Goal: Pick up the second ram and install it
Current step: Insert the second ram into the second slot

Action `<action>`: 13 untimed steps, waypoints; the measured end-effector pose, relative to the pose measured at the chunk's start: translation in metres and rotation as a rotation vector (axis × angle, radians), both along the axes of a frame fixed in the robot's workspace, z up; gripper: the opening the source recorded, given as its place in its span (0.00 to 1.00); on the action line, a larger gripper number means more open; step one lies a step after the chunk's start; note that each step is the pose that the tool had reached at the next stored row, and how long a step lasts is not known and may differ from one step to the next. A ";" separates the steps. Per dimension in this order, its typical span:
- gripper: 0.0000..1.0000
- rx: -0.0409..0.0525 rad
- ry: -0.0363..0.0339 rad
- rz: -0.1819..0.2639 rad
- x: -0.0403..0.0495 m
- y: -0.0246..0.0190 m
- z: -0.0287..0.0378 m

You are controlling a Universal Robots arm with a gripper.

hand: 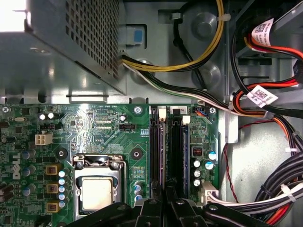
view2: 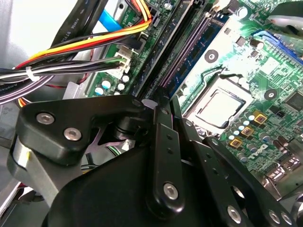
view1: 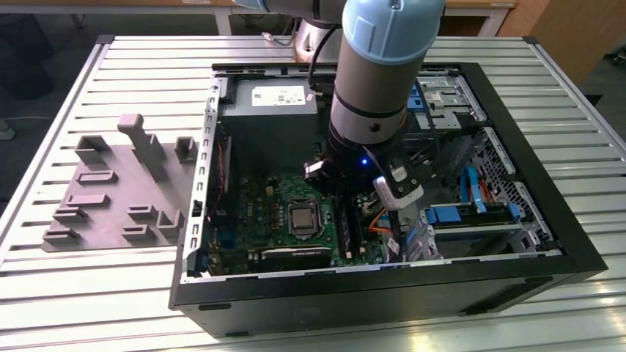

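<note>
The claw [hand: 166, 205] is down inside the open computer case [view1: 547, 249], right over the long black memory slots [hand: 163, 151] on the green motherboard [hand: 94, 137]. Its two black fingers [view2: 163, 142] are close together, pinching the second ram [hand: 183, 156], a thin dark stick that stands on its edge in a slot. In the second wrist view the ram [view2: 189, 56] runs away from the fingers along the slots. Just beside the slots sits the square silver chip [hand: 98, 194] in its metal frame. On the other side of the slots lie bundles of coloured wires [hand: 279, 189]. The case rests on a ribbed metal table [view1: 117, 293]. A grey holder tray [view1: 122, 191] lies on the table at the exterior view's left, apart from the case.
</note>
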State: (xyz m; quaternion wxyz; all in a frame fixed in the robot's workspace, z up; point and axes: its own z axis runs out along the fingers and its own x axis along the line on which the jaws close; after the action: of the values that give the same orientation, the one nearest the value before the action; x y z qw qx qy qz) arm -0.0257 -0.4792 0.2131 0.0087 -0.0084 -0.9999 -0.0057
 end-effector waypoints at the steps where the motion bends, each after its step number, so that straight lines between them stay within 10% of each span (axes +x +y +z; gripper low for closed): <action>1: 0.14 0.0001 0.0012 0.000 0.0000 0.0000 0.0004; 13: 0.14 0.0004 0.0074 0.005 0.0005 0.0000 0.0012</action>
State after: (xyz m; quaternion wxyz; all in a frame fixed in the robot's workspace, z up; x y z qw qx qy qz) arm -0.0252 -0.4792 0.2143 0.0124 -0.0061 -0.9999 -0.0059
